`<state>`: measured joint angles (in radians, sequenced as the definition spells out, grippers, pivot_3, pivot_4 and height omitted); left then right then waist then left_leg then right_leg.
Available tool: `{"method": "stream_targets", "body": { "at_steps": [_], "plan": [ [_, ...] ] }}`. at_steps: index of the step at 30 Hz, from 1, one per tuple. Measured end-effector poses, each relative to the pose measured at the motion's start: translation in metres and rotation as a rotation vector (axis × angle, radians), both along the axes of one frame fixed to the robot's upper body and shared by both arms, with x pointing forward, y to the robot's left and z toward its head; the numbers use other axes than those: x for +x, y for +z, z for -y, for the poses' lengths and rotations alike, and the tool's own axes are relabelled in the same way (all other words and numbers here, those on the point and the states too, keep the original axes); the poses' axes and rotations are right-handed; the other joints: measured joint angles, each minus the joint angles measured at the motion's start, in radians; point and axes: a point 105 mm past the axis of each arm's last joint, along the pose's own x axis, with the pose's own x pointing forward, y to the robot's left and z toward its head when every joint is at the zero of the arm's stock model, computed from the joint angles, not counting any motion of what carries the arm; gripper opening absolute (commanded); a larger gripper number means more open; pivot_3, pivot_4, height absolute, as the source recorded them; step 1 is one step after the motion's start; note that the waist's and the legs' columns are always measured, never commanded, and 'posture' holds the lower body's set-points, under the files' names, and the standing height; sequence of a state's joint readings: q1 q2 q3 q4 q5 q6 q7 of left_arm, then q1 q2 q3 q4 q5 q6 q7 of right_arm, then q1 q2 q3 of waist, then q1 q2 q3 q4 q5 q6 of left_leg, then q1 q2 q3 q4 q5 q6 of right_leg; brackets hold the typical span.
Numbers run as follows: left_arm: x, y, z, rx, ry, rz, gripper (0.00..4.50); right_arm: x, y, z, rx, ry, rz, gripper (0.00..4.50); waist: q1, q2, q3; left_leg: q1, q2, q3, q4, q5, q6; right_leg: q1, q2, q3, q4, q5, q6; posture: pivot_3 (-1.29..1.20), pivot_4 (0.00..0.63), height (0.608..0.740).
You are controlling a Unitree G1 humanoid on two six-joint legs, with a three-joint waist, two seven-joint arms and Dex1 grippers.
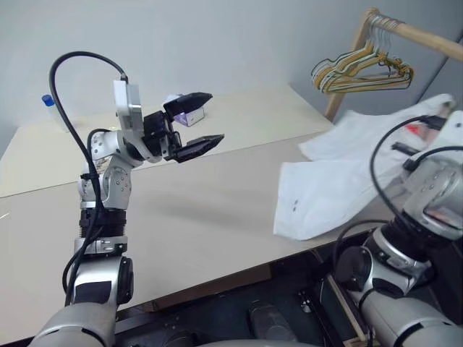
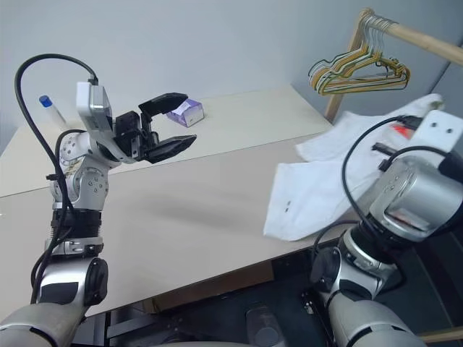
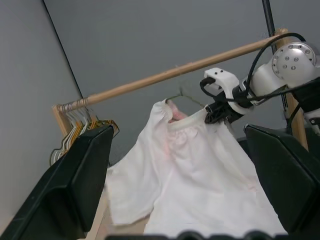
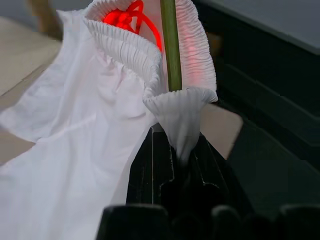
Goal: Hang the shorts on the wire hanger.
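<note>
The shorts [image 4: 75, 140] are on the right side of the scene. Their gathered waistband is lifted off the table [image 1: 202, 210], and the legs trail down onto the table's right near corner. The right gripper [image 4: 175, 150] has its fingers closed tight on a fold of the waistband, so this arm carries the cloth. The wire hanger [image 4: 171, 45] passes as a thin olive-green rod through the open waistband, just above the pinched fold; its hook is not clear to see. In the left wrist view the shorts hang below the wooden rail [image 3: 170, 75], with the waistband up and the legs down.

The left gripper [image 1: 194, 124] is raised on the left over the table, with its jaws wide apart and nothing between them. It points to the right, toward the shorts, but it is well apart from them. The right arm is clearly the nearer one. Probably the coming move is the right arm's, carrying the shorts onward. Farther back hangs a bunch of hangers [image 1: 362, 69].
</note>
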<state>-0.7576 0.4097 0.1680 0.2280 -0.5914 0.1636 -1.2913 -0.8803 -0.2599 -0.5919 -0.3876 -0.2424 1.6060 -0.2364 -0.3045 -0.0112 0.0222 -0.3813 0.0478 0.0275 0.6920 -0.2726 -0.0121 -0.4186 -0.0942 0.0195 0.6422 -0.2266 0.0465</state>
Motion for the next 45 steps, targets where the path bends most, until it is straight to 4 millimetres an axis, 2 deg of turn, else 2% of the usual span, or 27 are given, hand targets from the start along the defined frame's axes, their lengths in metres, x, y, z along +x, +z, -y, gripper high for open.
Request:
{"method": "stream_targets", "body": {
  "at_steps": [5, 11, 19, 22, 25, 33, 40, 45],
  "plan": [
    [-0.006, 0.000, 0.003, -0.055, -0.035, -0.045, 4.50, 0.012, 0.002, 0.012, 0.009, -0.079, -0.045, 0.01, -0.023, 0.001, 0.000, 0.003, 0.000, 0.001, -0.001, 0.000, 0.001, 0.002, 0.000, 0.002, 0.000, 0.000, 0.000, -0.28, 0.000, 0.740],
    [-0.007, -0.008, 0.007, -0.041, -0.023, -0.067, 4.50, 0.026, 0.024, 0.036, -0.026, -0.141, 0.015, 0.01, -0.038, 0.002, 0.001, 0.014, -0.001, 0.001, -0.010, 0.000, 0.001, 0.016, 0.000, 0.003, -0.007, -0.001, 0.001, -0.27, 0.000, 0.740],
    [-0.010, -0.007, 0.008, -0.035, -0.027, -0.065, 4.50, 0.034, 0.030, 0.069, 0.190, -0.192, 0.100, 0.01, -0.039, 0.004, 0.002, 0.015, -0.002, 0.004, -0.014, 0.000, 0.001, 0.018, 0.000, 0.008, -0.012, 0.000, 0.002, -0.27, 0.000, 0.740],
    [-0.010, -0.008, 0.008, -0.025, -0.030, -0.065, 4.50, 0.036, 0.026, 0.074, 0.282, -0.188, 0.101, 0.01, -0.038, 0.004, 0.002, 0.015, -0.002, 0.005, -0.014, 0.000, 0.001, 0.018, 0.001, 0.010, -0.013, 0.000, 0.002, -0.27, 0.000, 0.740],
    [-0.011, -0.009, 0.009, -0.019, -0.036, -0.065, 4.50, 0.038, 0.013, 0.074, 0.365, -0.198, 0.075, 0.01, -0.039, 0.004, 0.002, 0.015, -0.002, 0.007, -0.015, 0.000, 0.002, 0.018, 0.002, 0.014, -0.013, 0.000, 0.003, -0.27, 0.000, 0.740],
    [-0.013, -0.010, 0.011, -0.013, -0.057, -0.060, 4.50, 0.041, 0.004, 0.064, 0.405, -0.211, 0.048, 0.01, -0.039, 0.004, 0.003, 0.015, -0.004, 0.010, -0.015, 0.000, 0.002, 0.018, 0.004, 0.023, -0.014, 0.000, 0.007, -0.27, 0.000, 0.740],
    [-0.014, -0.010, 0.011, -0.015, -0.068, -0.056, 4.50, 0.036, -0.015, 0.062, 0.364, -0.246, -0.031, 2.46, -0.037, 0.005, 0.003, 0.014, -0.005, 0.010, -0.015, -0.001, 0.003, 0.017, 0.004, 0.023, -0.015, 0.000, 0.007, -0.27, 0.000, 0.740],
    [-0.015, -0.009, 0.011, -0.021, -0.068, -0.044, 4.50, 0.029, -0.008, 0.070, 0.193, -0.286, -0.043, 4.28, -0.037, 0.005, 0.003, 0.014, -0.005, 0.010, -0.015, -0.001, 0.004, 0.017, 0.004, 0.024, -0.015, -0.001, 0.008, -0.26, 0.000, 0.740]
  ]
}}
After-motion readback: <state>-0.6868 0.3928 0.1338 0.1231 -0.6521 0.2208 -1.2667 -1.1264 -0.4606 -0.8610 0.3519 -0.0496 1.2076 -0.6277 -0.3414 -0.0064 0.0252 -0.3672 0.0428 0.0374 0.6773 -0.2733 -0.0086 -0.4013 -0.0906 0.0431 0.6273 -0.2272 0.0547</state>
